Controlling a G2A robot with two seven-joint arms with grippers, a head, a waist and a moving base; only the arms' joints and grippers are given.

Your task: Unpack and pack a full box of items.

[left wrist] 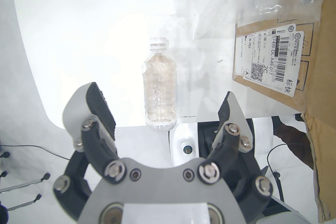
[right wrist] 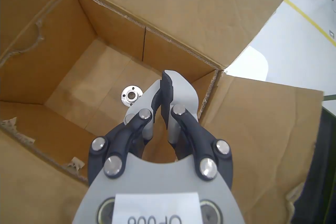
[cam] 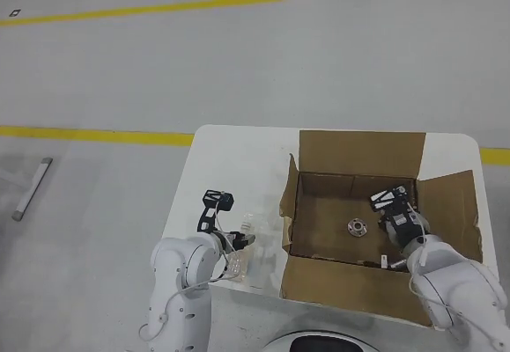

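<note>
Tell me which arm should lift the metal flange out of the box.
Right, most likely. The right gripper, shut, hangs over the open box near the flange. The left gripper, open, is outside the box, over the bottle.

A white table (cam: 237, 163) stands on a grey floor (cam: 237, 62) crossed by yellow lines (cam: 78, 134), a metal frame (cam: 31, 189) lying nearby

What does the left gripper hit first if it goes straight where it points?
Likely the clear plastic bottle lying on the white table, centred ahead of the open left gripper; depth unclear.
</note>
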